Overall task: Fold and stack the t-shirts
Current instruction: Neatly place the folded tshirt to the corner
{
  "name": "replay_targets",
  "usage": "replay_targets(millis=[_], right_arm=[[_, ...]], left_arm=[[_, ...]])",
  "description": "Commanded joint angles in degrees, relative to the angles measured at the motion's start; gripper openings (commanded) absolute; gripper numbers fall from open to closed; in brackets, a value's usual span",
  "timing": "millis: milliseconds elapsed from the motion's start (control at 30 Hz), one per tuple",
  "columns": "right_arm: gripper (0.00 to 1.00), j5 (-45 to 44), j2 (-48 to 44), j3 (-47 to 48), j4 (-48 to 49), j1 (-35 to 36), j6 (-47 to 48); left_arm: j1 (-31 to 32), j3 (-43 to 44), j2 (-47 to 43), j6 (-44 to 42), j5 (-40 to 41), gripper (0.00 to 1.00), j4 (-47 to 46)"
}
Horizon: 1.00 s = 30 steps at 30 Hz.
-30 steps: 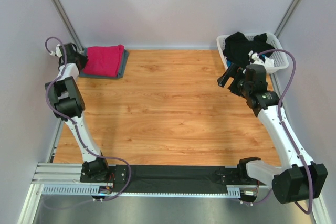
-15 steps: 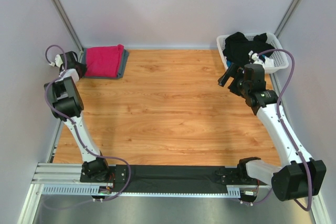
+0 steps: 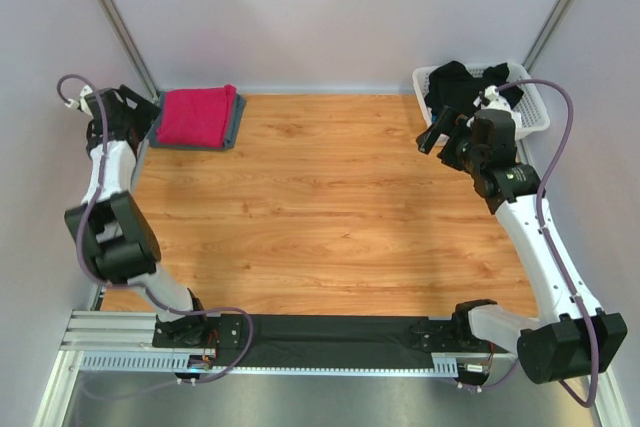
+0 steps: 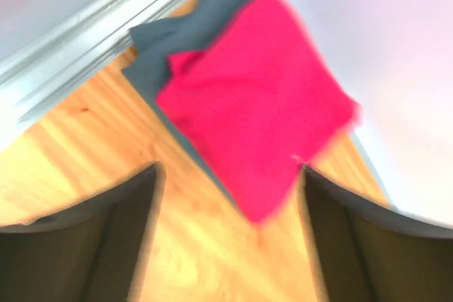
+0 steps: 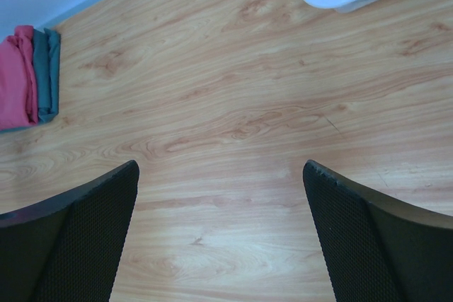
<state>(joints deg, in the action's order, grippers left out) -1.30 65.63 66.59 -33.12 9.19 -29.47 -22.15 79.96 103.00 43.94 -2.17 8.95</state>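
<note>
Wood-grain table (image 3: pixel 320 207), bearing a folded magenta shirt on a grey one (image 3: pixel 236 119) flat in its far left corner, a white basket (image 3: pixel 421 82) far right

Tabletop (image 3: pixel 320 217): smooth wood-grain surface, low sheen. Magenta t-shirt (image 3: pixel 197 115) and blue-grey t-shirt (image 3: pixel 237 119), upper left: soft matt cloth. Basket (image 3: pixel 535 117), upper right: white plastic lattice.

Left pincer (image 4: pixel 230 172) and right pincer (image 5: pixel 220 165) both spread wide and empty, each arm extended toward its own far corner.
</note>
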Motion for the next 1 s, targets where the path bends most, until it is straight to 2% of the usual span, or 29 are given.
replay_targets(millis=[0, 133, 200, 233, 367, 467, 633, 767, 967], right_arm=[[1.0, 2.3, -2.9, 2.6, 1.5, -0.1, 3.0], [1.0, 4.4, -5.7, 0.3, 2.1, -0.1, 3.6], [1.0, 5.0, -7.9, -1.8, 1.6, -0.1, 3.8], [1.0, 5.3, -8.6, -2.8, 1.6, -0.1, 4.0], [1.0, 4.4, -13.8, -8.7, 0.4, -0.1, 2.7], [1.0, 4.5, -19.3, -15.2, 0.9, -0.1, 0.9], [1.0, 3.1, -28.9, -24.8, 2.4, -0.1, -1.4], [1.0, 2.0, -32.4, -27.5, 1.0, -0.1, -2.6], [1.0, 1.8, -31.4, -26.3, 1.2, -0.1, -1.9]], left_arm=[[-0.4, -5.3, -16.7, -8.0, -6.1, 0.99, 3.4], [-0.2, -13.6, -36.8, -15.2, -14.3, 1.0, 13.9], [0.7, -14.4, -42.2, -18.0, -18.9, 1.0, 19.8], [1.3, -14.7, -46.7, -20.1, -19.7, 1.0, 25.7], [3.1, -16.9, -56.9, -22.2, -25.2, 1.0, 35.9], [6.6, -18.3, -59.1, -22.2, -20.2, 0.99, 43.3], [6.9, -25.6, -62.3, -20.1, -22.4, 0.98, 45.1], [7.2, -26.4, -62.0, -20.5, -20.2, 0.98, 45.1], [7.5, -25.3, -61.8, -20.8, -19.9, 0.97, 44.7]])
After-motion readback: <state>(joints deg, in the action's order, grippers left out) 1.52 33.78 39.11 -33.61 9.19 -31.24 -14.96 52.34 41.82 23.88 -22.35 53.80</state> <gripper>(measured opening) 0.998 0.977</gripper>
